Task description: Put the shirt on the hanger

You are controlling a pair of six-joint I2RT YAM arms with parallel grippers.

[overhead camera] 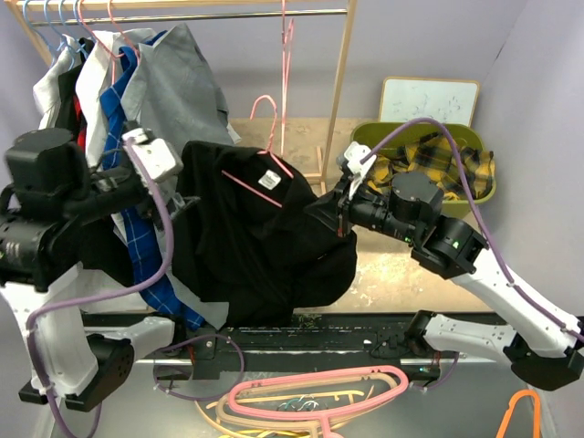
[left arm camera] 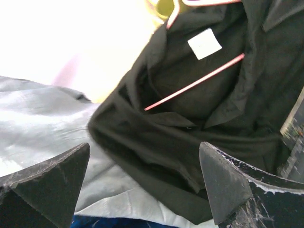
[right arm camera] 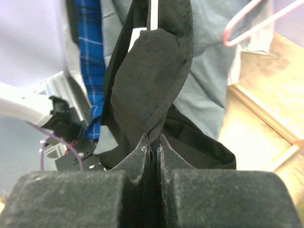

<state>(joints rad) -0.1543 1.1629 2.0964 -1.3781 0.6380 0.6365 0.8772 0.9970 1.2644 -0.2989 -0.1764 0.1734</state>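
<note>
right gripper (right arm camera: 152,147) first: its two dark pads are pressed tight together on a fold of the shirt (right arm camera: 152,80), and the black cloth twists up from the pinch in one thick lobe. from above, that gripper (overhead camera: 345,205) holds the shirt (overhead camera: 265,246) by its right edge, up off the table (overhead camera: 401,274). the rest of the cloth hangs in a broad dark heap between my two arms, its lower hem down near my bases. left gripper (left arm camera: 145,147) stands wide open and grips nothing; the two fingertips (left arm camera: 71,175) frame the collar, which lies beyond them, apart from both pads. the hanger (overhead camera: 254,192) sits in the neck opening. one thin pink arm (left arm camera: 194,83) crosses the inside of the collar just below the white label (left arm camera: 204,42), and the hook rises above the collar, free of the rail (overhead camera: 228,15). whether the far arm is inside a shoulder i cannot tell. behind the collar hangs a grey shirt (overhead camera: 187,82), and a blue plaid one (overhead camera: 137,237) hangs beside my left arm. a green bin (overhead camera: 365,137) with yellow-and-black cloth stands at the back right. more pink hangers (overhead camera: 319,392) and an orange one (overhead camera: 520,411) lie at the near edge.
</note>
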